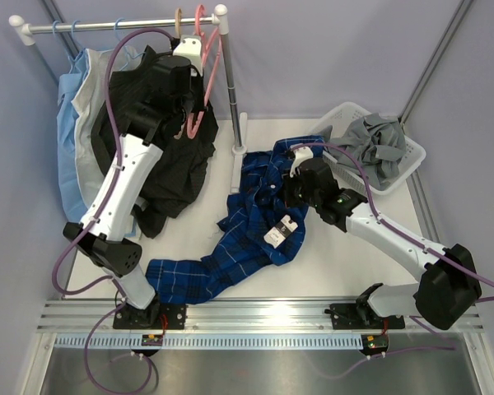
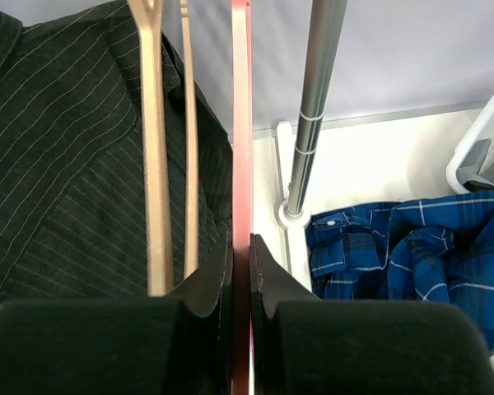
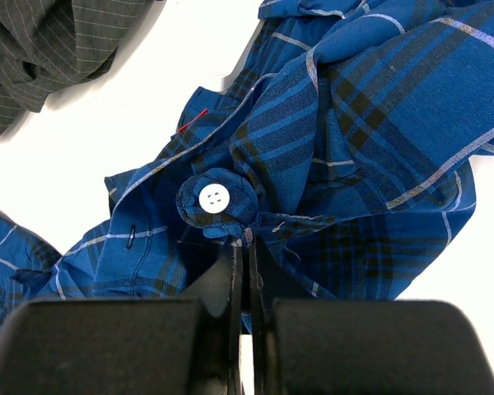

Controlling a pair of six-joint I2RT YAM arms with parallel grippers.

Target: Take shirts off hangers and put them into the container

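Only overhead: hook of pink hanger (image 1: pixel 202 31)

left arm (image 1: pixel 128 177) raised, stretched toward the far side | left gripper (image 2: pixel 241 247) pinched closed | right arm (image 1: pixel 387 234) bent low, reached inward | right gripper (image 3: pixel 245 247) pinched closed, pointed downward

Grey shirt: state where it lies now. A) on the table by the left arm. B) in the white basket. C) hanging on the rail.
B: the grey shirt lies bunched inside the white basket, while the plaid shirt sprawls on the table.
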